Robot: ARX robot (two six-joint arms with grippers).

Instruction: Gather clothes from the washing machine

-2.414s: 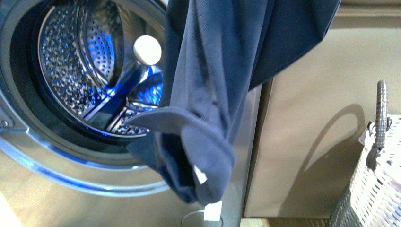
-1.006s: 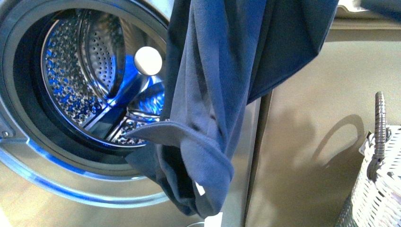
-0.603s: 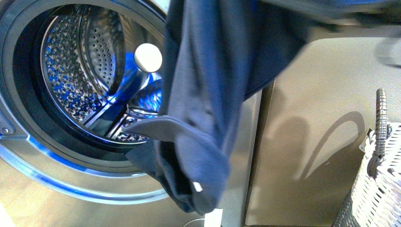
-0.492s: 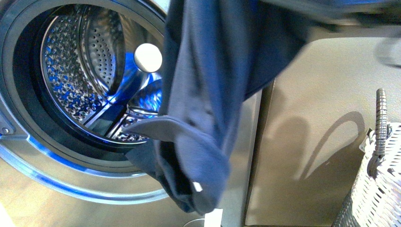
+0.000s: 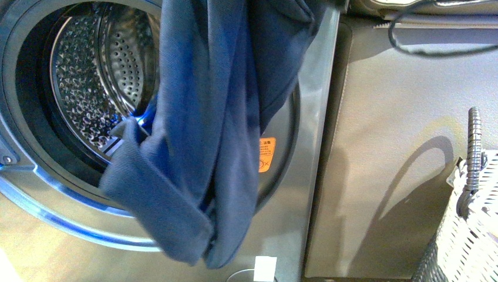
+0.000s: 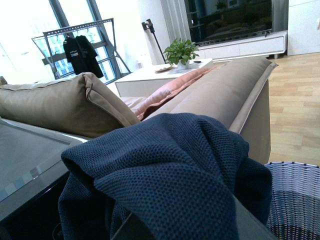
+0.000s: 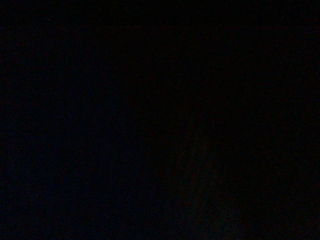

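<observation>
The clothes [image 5: 202, 129] hang in front of the washing machine [image 5: 296, 194], covering part of its opening, their top cut off above the front view. In my left wrist view they bury my left pincer, so I cannot tell its grip. My right wrist view is dark.

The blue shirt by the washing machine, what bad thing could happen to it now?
The clothes hang low across the washing machine opening, so the bottom fold might catch on the door rim.
The basket stands off to the right; the long dangling end could snag its handle or drop outside.
What holds the cloth is hidden, so it may slip.
</observation>
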